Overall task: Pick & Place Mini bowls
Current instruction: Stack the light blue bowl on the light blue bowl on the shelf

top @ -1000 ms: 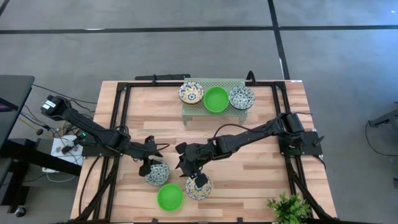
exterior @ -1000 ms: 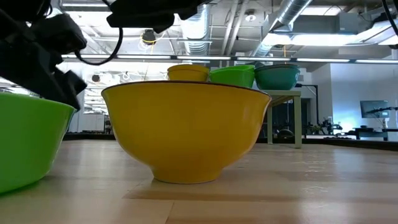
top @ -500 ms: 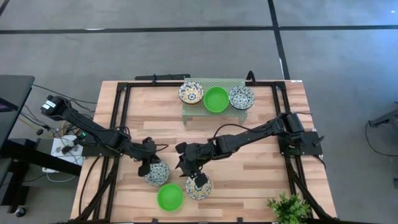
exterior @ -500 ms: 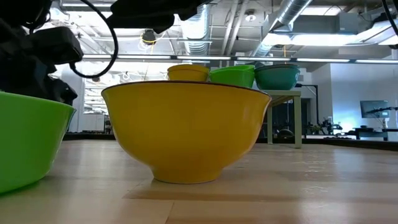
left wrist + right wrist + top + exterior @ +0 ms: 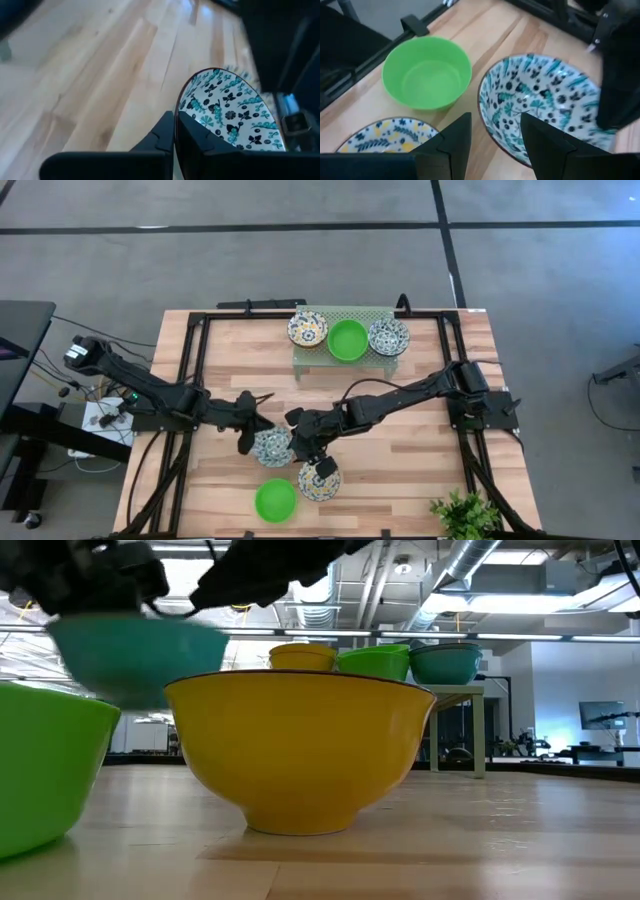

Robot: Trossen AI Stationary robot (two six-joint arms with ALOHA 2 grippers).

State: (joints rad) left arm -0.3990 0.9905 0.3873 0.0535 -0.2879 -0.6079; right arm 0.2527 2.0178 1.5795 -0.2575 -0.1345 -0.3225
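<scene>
My left gripper (image 5: 254, 438) is shut on a white mini bowl with a blue-green pattern (image 5: 272, 446), teal outside, which hangs above the table in the low view (image 5: 135, 655). My right gripper (image 5: 320, 466) stands open just above a yellow-centred mini bowl (image 5: 318, 481), whose foot rests on the table (image 5: 300, 755). A plain green mini bowl (image 5: 275, 501) sits on the table near the front edge. Three more mini bowls (image 5: 347, 338) stand on a green rack at the back. My left gripper pinches the blue-green bowl's rim (image 5: 178, 111) on the side toward the table's left, one finger inside the bowl and one outside. The fingers come from the table's left, slanting down. The bowl is lifted clear of the table, mouth up.
The green rack (image 5: 340, 316) stands at the table's far edge, inside a black frame (image 5: 195, 370). A leafy plant (image 5: 465, 515) sits at the front right corner. The two arms are close together at mid-table, with bare wood to the right (image 5: 410, 450).
My left gripper has shut on the rim of the blue-green bowl and lifted it clear of the table, carrying it a little toward the right and far edges, closer to my right gripper.
</scene>
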